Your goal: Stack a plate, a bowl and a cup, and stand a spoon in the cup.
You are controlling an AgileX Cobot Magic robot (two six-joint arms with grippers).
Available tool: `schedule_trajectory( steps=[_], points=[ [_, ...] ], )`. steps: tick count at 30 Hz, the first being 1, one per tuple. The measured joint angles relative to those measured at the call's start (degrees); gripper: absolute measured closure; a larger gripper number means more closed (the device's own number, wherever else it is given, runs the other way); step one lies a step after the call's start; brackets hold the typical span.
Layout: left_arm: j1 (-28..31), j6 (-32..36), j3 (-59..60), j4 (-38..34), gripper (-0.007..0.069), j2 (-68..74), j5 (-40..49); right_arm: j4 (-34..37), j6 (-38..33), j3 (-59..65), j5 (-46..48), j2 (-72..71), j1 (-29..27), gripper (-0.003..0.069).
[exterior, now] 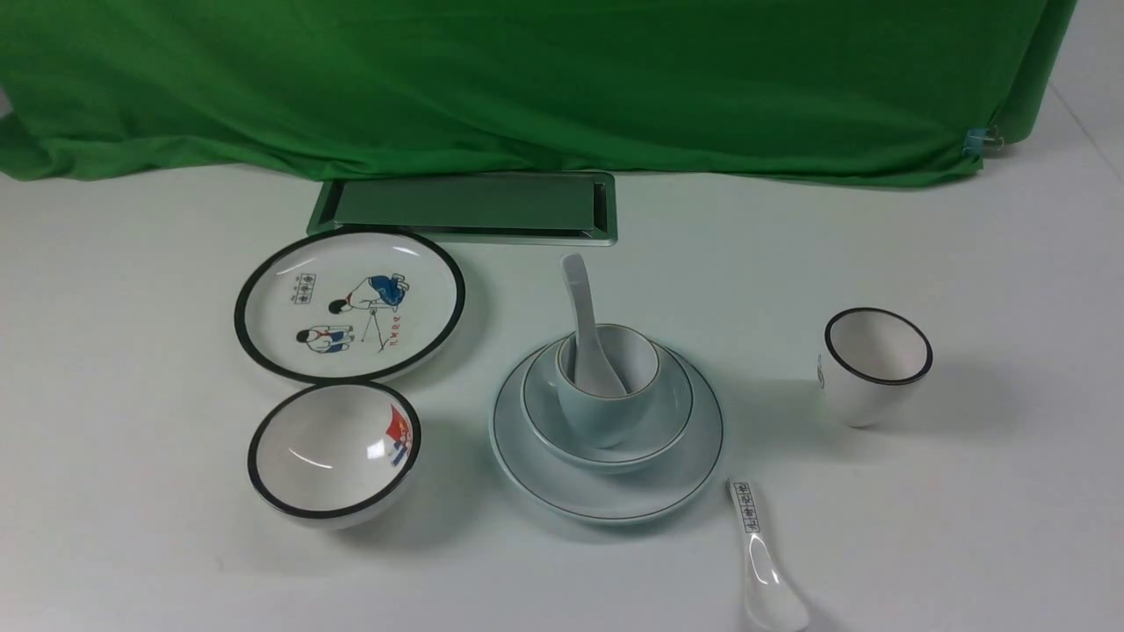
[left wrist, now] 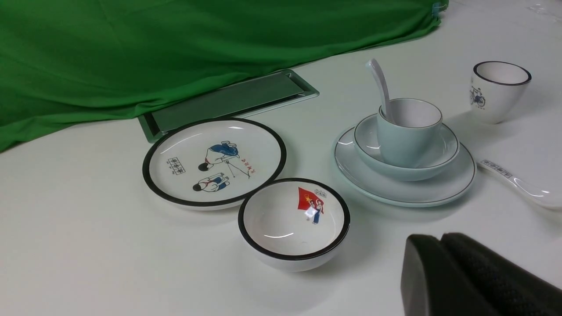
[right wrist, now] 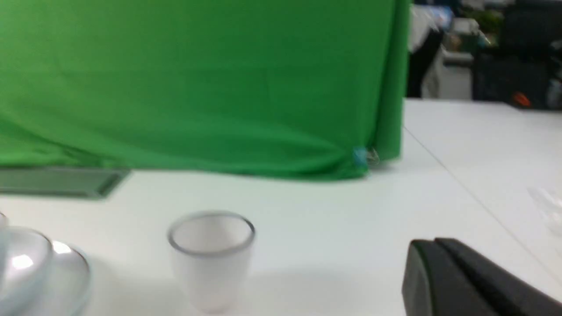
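Left end effector point(left wrist: 439, 245) closed, empty; right end effector point(right wrist: 434, 248) likewise. White desk point(exterior: 966, 527), green cloth point(exterior: 562, 79) across top (blurred office point(right wrist: 505, 52) beyond).

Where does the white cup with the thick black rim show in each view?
Front view: the white cup with thick black rim stands alone, right of the round pale blue plate.
Left wrist view: the cup beyond that plate, blue print showing.
Right wrist view: the cup, blurred, before the green cloth.
Shared landmark: the green cloth's clipped corner.
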Motion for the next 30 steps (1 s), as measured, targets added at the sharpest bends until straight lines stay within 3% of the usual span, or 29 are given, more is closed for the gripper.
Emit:
schedule_trajectory(
  steps=[3,6,13,30],
  points=[
    [0.00,0.00,0.00,-0.05,0.0653,-0.10,0.08,-5.33,6.83,0.00,5.03,-0.76,-1.35,0.0652],
    [0.00,0.00,0.00,-0.01,0.0653,-0.08,0.08,-6.95,8.54,0.00,8.14,-0.87,-1.35,0.0652],
    [0.00,0.05,0.00,-0.01,0.0653,-0.08,0.08,-7.39,9.93,0.00,13.71,-0.87,-1.35,0.0652],
    [0.00,0.05,0.00,-0.01,0.0653,-0.08,0.13,-7.34,11.23,0.00,14.33,-0.91,2.15,0.0652]
  ],
)
